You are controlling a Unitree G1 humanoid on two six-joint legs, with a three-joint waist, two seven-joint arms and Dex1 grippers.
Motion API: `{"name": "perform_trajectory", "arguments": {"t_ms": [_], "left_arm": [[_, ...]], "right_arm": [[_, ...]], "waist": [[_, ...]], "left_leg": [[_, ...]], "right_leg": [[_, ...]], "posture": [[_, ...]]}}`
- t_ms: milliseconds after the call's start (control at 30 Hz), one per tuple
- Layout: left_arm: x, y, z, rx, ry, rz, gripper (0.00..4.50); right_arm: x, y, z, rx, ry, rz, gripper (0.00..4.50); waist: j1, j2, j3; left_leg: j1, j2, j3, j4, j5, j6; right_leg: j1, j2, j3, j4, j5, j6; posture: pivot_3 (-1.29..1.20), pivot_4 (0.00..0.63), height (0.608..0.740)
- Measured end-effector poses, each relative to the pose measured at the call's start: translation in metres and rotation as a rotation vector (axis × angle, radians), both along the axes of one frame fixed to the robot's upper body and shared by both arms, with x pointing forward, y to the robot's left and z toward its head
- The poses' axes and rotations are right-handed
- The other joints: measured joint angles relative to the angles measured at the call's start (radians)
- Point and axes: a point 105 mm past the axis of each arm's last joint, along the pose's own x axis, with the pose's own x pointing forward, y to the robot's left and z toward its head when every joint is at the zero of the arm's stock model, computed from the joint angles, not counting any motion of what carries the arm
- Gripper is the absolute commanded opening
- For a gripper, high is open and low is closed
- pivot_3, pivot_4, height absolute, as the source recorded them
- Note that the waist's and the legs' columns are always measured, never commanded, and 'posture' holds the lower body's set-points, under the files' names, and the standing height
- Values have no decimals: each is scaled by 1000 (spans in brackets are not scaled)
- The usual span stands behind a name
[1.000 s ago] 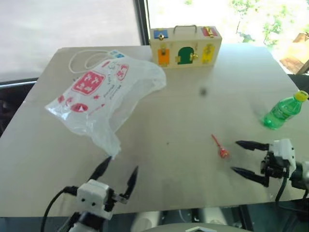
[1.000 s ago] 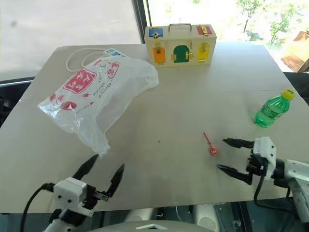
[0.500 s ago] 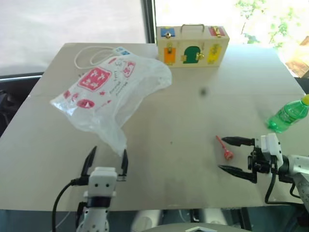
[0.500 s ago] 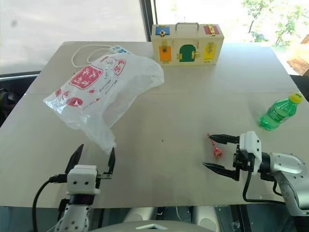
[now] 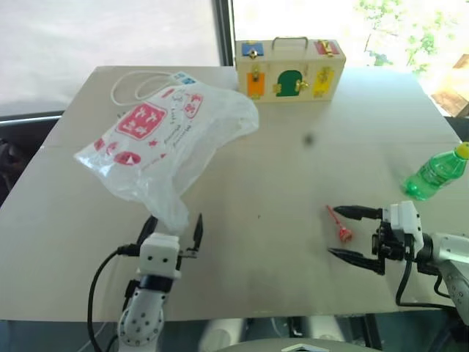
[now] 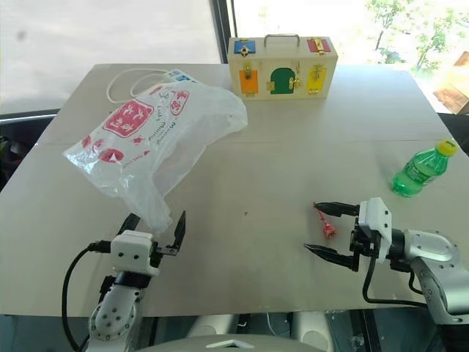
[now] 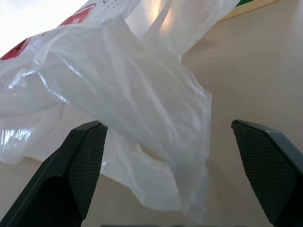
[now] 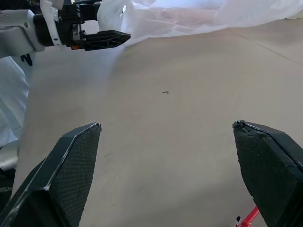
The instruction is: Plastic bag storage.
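The plastic bag [image 5: 165, 136], crinkly translucent white with red prints, lies crumpled on the left half of the table. Its narrow near corner [image 7: 156, 142] reaches down between the fingers of my left gripper [image 5: 174, 224]. That gripper is open at the table's near left and its fingers [image 7: 83, 163] stand wide on either side of the corner. My right gripper [image 5: 335, 231] is open at the near right and points left across the table. A small red item [image 5: 339, 224] lies below its far finger.
A wooden box [image 5: 290, 69] with coloured doors and a handle stands at the far edge. A white cable [image 5: 135, 82] lies behind the bag. A green bottle [image 5: 437, 172] lies at the right edge. The table's near edge is close under both grippers.
My left gripper has moved forward, so the bag's near corner now sits between its fingers. The right gripper has shifted slightly left towards the red item. Both stay open.
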Motion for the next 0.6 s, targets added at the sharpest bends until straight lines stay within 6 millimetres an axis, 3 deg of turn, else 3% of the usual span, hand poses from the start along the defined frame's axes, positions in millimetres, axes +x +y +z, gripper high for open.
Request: {"name": "perform_trajectory", "arguments": {"t_ms": [267,367,600], "left_arm": [[0,7,2,-42,-18,49,4429],[0,6,3,-44,-20,45,3839],[-2,-4,4,-99,-6,-61,677]], "right_arm": [[1,2,-2,14,3,-16,4500],[1,2,-2,13,3,-16,4500],[3,6,-3,14,11,-11,4500]], "waist": [[0,0,0],[0,0,0],[0,0,0]], "left_leg": [[1,0,0,0,0,0],[1,0,0,0,0,0],[2,0,0,0,0,0]], "right_leg": [[1,0,0,0,0,0],[0,0,0,1,0,0],[1,0,1,1,0,0]], "posture": [[0,150,740],[0,150,740],[0,150,740]]}}
